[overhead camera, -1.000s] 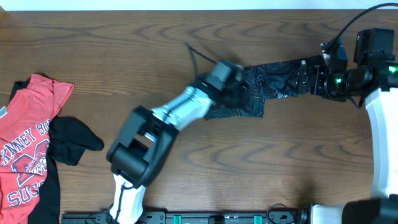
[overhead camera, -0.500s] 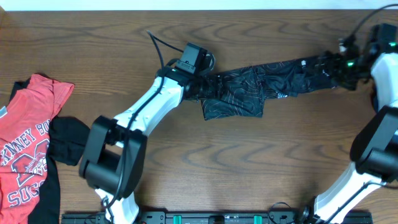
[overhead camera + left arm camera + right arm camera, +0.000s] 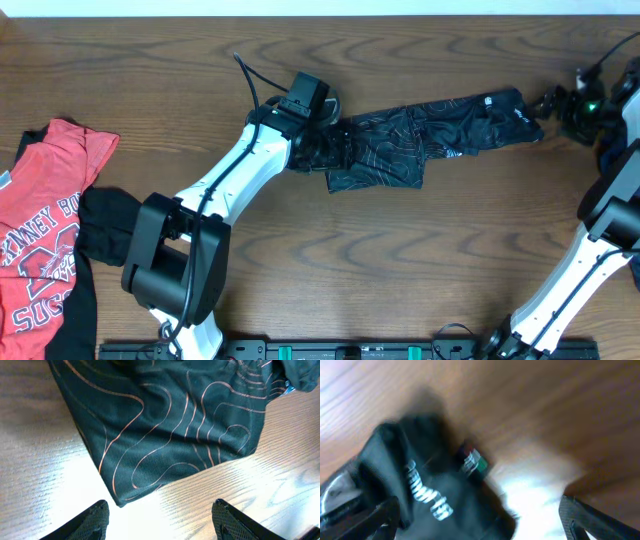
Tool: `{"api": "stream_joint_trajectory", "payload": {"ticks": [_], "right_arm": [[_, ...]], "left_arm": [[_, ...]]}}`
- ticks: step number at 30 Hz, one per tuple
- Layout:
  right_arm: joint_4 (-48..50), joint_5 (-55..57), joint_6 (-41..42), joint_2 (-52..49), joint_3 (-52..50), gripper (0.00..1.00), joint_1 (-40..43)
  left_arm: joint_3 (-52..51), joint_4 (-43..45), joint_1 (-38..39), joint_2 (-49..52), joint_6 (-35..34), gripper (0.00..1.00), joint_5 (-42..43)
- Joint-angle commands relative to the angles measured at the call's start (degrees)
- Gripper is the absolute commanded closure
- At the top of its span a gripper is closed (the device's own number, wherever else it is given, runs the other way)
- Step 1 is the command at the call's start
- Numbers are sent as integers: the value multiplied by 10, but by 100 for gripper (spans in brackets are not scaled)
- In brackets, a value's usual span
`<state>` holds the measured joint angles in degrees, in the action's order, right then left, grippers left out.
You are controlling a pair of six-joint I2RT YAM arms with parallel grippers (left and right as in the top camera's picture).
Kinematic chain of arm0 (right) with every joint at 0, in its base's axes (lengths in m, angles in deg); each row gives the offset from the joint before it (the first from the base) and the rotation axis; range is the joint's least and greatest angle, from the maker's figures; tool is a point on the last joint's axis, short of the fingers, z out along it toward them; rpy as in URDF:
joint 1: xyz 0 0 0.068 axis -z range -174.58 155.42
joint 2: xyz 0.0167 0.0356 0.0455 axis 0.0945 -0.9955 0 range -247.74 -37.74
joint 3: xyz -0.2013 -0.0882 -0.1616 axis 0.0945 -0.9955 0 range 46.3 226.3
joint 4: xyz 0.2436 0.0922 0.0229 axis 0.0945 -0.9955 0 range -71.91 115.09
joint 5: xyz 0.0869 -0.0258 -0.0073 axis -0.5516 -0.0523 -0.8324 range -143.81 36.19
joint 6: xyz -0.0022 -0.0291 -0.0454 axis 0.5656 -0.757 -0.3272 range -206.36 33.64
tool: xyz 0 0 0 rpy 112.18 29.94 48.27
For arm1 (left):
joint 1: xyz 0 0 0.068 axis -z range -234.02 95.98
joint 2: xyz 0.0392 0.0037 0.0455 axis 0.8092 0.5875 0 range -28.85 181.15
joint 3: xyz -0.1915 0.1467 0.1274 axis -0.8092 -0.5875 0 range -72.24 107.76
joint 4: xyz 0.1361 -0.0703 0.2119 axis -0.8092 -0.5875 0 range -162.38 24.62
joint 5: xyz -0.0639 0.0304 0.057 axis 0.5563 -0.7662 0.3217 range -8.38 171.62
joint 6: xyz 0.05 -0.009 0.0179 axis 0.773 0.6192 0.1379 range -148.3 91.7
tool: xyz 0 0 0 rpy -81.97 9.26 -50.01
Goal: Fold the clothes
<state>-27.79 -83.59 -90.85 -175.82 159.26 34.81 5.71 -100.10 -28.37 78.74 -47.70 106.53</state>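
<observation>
Now that the right gripper (image 3: 550, 101) has come down beside the jersey's right end (jaws apart, empty), the black jersey (image 3: 430, 135) lies stretched at 1 o'clock, left gripper (image 3: 160, 515) parted at its 9 o'clock end, folding not begun.

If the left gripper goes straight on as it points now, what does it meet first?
Probably the black jersey, whose corner lies just ahead of the open left gripper; depth is unclear, so perhaps the table first.

The wooden table (image 3: 400, 260) bears a black jersey (image 3: 400, 150) at the back, and, far left, a red T-shirt (image 3: 45, 200).
</observation>
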Motion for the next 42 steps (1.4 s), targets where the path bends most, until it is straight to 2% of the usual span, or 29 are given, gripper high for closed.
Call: {"api": "stream_joint_trajectory", "payload": {"ticks": [1, 10, 17, 18, 25, 26, 27, 29, 42], "right_arm": [[4, -14, -29, -50, 20, 1, 6], [-23, -110, -64, -128, 22, 1, -11], [-91, -110, -144, -146, 20, 1, -41], [-102, -110, -156, -146, 20, 1, -45], [-138, -109, -164, -146, 18, 1, -66], [-139, -109, -164, -146, 17, 10, -67], [-139, -109, -164, -146, 18, 34, -67], [-140, -107, -163, -146, 17, 99, -66], [-155, -107, -144, -145, 44, 99, -28]], "left_arm": [[12, -9, -3, -16, 10, 32, 1], [12, -9, -3, -44, 9, 32, -7], [12, -9, -3, -49, 7, 30, -20], [12, -9, -3, -49, 5, 26, -20], [12, -9, -3, -51, -8, 25, -20], [12, -9, -3, -51, -8, 25, -20], [12, -9, -3, -52, -8, 25, -20], [12, -9, -3, -52, -8, 25, -20], [12, -12, -3, -52, -7, 26, -21]]}}
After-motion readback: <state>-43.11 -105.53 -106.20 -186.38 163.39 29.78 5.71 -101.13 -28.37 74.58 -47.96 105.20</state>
